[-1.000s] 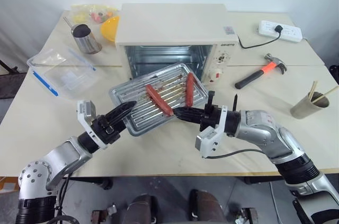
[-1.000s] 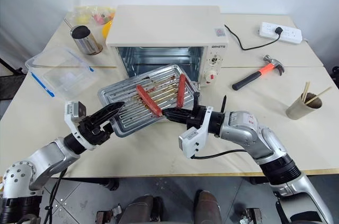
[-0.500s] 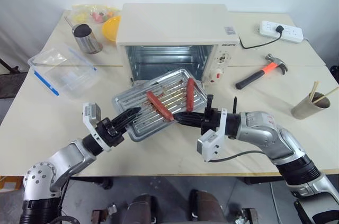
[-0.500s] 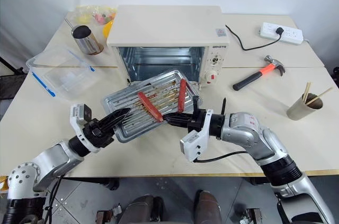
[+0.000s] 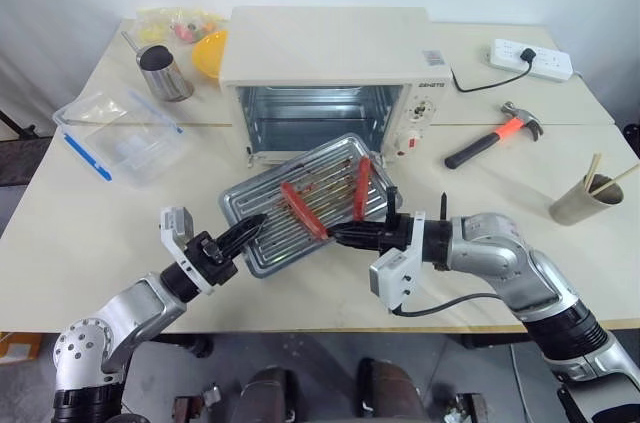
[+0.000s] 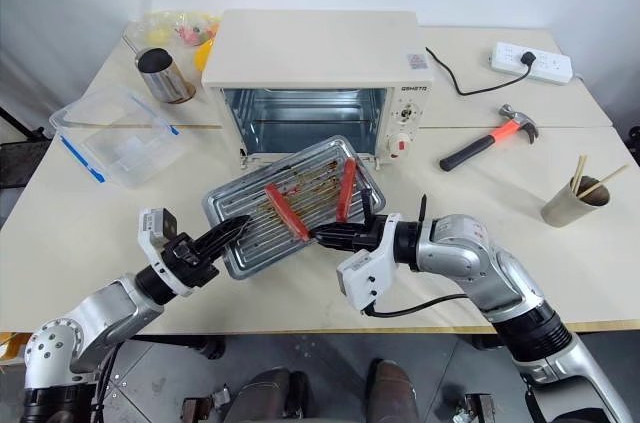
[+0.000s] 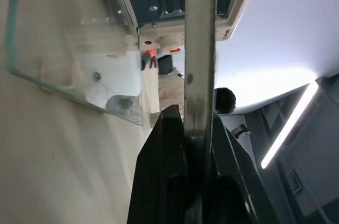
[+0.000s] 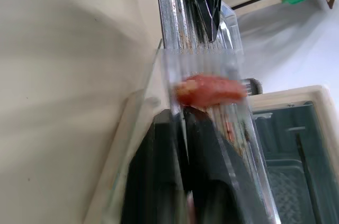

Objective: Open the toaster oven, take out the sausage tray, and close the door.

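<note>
The cream-white toaster oven (image 5: 325, 43) stands at the back middle of the table, its shiny inside bare. Its glass door (image 7: 79, 49) lies open and flat in front of it. Just above the door hangs the silver sausage tray (image 5: 330, 165), slightly tilted, with two red sausages (image 5: 303, 211) on its ridged bottom. My left gripper (image 5: 250, 231) is shut on the tray's near left corner; its fingers (image 7: 169, 144) clamp the thin rim. On the tray's near edge, close to one sausage, my right gripper (image 5: 338, 235) is shut, fingers (image 8: 198, 128) either side of the rim.
A clear plastic container (image 5: 120, 138) with a blue strip lies at the left. A metal cup (image 5: 163, 73) and a yellow bowl (image 5: 208, 53) stand back left. On the right are a hammer (image 5: 495, 133), a power strip (image 5: 530, 58) and a paper cup (image 5: 580, 198) with sticks.
My left gripper stood open at the tray's left corner and has shut on it. The tray has sunk a little towards me in the picture. The right gripper keeps its hold.
</note>
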You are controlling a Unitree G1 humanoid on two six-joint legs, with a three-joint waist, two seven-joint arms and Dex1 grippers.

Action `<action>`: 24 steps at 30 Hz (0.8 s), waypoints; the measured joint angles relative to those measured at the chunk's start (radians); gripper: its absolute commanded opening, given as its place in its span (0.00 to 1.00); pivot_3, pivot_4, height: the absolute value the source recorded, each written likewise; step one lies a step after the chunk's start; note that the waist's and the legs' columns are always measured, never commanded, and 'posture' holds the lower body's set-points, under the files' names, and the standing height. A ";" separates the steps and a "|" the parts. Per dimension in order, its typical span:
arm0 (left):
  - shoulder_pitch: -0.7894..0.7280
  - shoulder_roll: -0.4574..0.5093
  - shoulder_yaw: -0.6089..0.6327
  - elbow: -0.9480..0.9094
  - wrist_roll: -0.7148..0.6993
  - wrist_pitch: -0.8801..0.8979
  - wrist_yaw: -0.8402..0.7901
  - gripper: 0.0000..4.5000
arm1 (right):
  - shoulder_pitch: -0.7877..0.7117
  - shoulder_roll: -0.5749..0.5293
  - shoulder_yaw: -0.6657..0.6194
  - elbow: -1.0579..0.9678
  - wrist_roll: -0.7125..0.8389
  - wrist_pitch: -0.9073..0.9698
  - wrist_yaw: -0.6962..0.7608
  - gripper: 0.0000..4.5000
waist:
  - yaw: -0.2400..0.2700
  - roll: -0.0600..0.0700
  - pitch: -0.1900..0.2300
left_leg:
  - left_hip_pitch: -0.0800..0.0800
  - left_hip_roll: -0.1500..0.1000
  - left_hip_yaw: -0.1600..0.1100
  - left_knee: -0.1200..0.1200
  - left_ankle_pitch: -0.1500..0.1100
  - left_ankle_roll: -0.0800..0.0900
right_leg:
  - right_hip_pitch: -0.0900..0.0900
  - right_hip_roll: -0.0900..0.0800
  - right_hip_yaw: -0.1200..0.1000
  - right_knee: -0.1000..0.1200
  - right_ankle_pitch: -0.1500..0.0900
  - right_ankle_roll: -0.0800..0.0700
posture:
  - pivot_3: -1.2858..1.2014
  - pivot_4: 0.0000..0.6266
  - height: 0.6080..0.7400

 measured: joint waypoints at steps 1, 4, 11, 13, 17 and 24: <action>0.000 -0.003 0.001 0.004 0.000 -0.001 0.003 0.00 | 0.000 0.000 0.000 -0.012 0.005 0.004 0.001 0.34 | 0.000 0.000 0.000 | 0.000 0.000 0.000 0.000 0.000 0.000 | 0.000 0.000 0.000 0.000 0.000 0.000 | 0.52 0.24 1.00; 0.001 -0.008 0.004 0.008 0.004 0.006 0.013 0.00 | 0.001 -0.003 0.000 -0.037 0.039 0.009 0.021 0.55 | 0.001 0.000 0.000 | 0.000 0.000 0.000 0.000 0.000 0.000 | 0.001 0.000 0.000 -0.001 0.000 0.000 | 0.52 0.24 1.00; 0.002 -0.015 0.017 0.043 0.009 0.024 0.040 0.00 | 0.012 -0.026 0.006 -0.102 0.118 0.066 0.099 0.99 | 0.001 0.000 0.000 | 0.000 0.000 -0.001 0.000 0.000 0.000 | 0.001 0.000 0.000 -0.001 0.000 0.000 | 0.52 0.24 1.00; 0.002 -0.016 0.021 0.043 0.009 0.028 0.043 0.00 | 0.012 -0.026 0.006 -0.109 0.140 0.082 0.116 0.99 | 0.001 0.000 0.000 | 0.000 0.000 -0.001 0.000 0.000 0.000 | 0.001 0.000 0.000 -0.001 0.000 0.000 | 0.52 0.24 1.00; 0.002 -0.017 0.022 0.043 0.009 0.039 0.052 0.00 | 0.009 -0.026 0.005 -0.120 0.286 0.192 0.174 0.99 | 0.001 0.000 0.000 | 0.000 0.000 -0.001 0.000 0.000 0.000 | 0.002 0.000 -0.001 -0.002 0.000 0.000 | 0.52 0.24 1.00; 0.049 -0.054 0.105 0.020 0.009 0.037 0.050 0.00 | -0.015 -0.034 -0.067 -0.116 0.674 0.470 0.324 0.99 | 0.001 0.000 0.000 | 0.000 0.000 -0.004 -0.002 0.000 0.000 | 0.005 0.001 -0.004 -0.007 0.000 0.000 | 0.52 0.24 1.00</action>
